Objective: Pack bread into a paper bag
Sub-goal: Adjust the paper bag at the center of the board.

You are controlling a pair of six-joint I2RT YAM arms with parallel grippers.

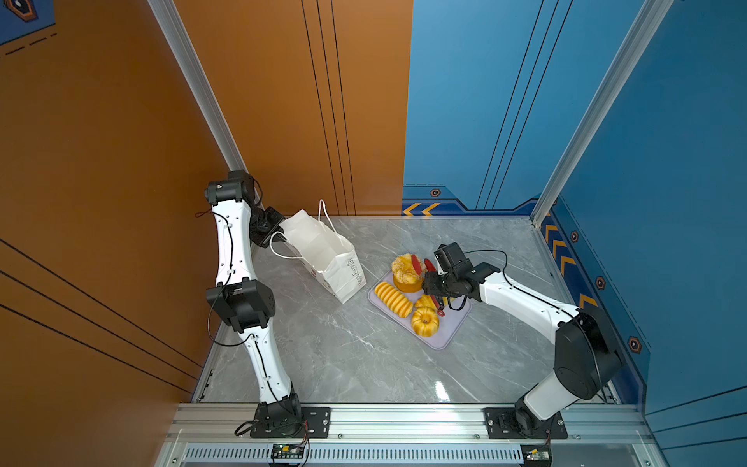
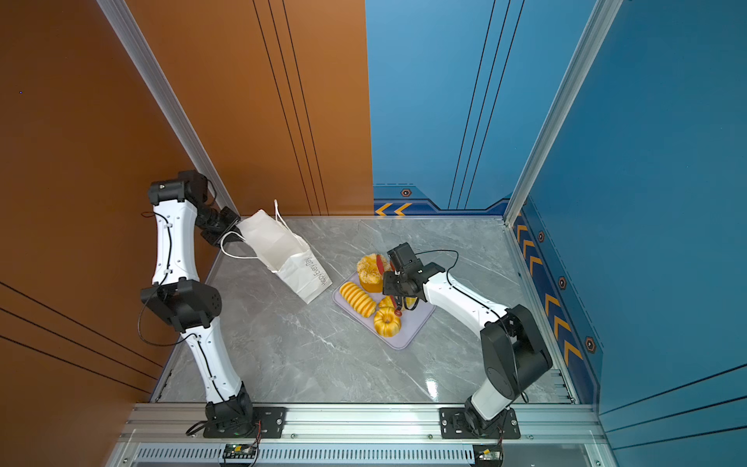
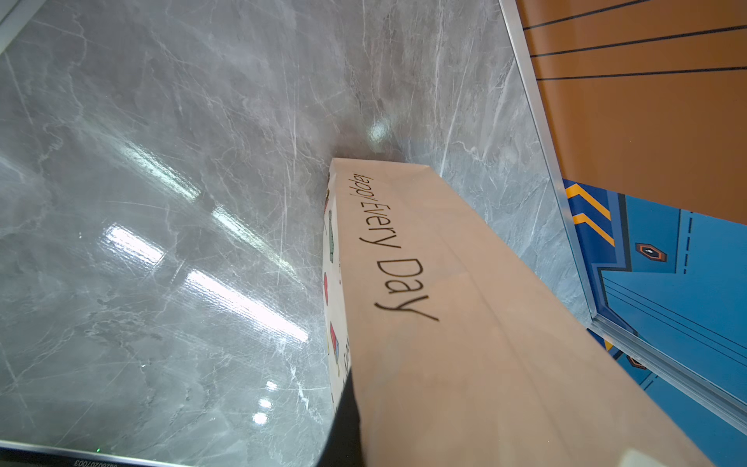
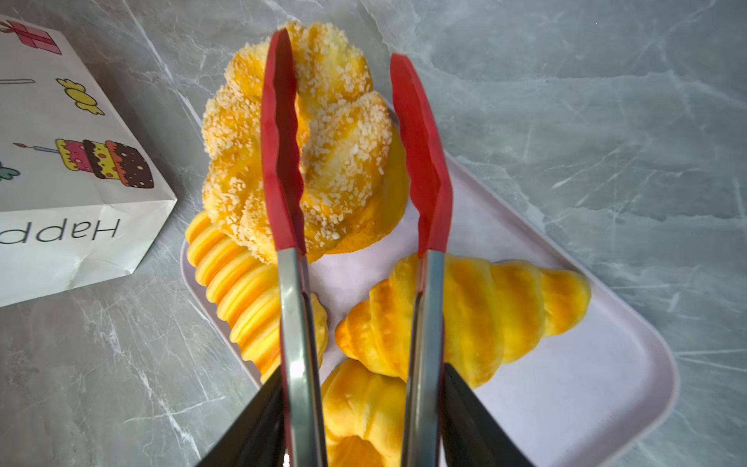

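Observation:
The white paper bag [image 1: 323, 254] [image 2: 283, 254] leans over on the table with its mouth toward the left wall. My left gripper [image 1: 278, 233] [image 2: 237, 231] is shut on its rim. In the left wrist view the bag's "Happy Every Day" side [image 3: 444, 323] fills the frame beside one black finger [image 3: 347, 428]. My right gripper [image 1: 433, 284] [image 4: 364, 388] holds red-tipped tongs [image 4: 283, 141]. The tongs' arms are spread above the sesame ring bun [image 1: 404, 269] [image 4: 335, 141]. The ridged loaf [image 1: 393, 299] [image 4: 238, 291], croissant [image 4: 485, 307] and fluted ring cake [image 1: 424, 321] lie on the tray.
The lilac tray [image 1: 448, 331] [image 4: 586, 384] sits right of centre on the grey marble table [image 1: 343, 356]. Orange and blue walls close in the back and sides. A metal rail [image 1: 404, 420] runs along the front edge.

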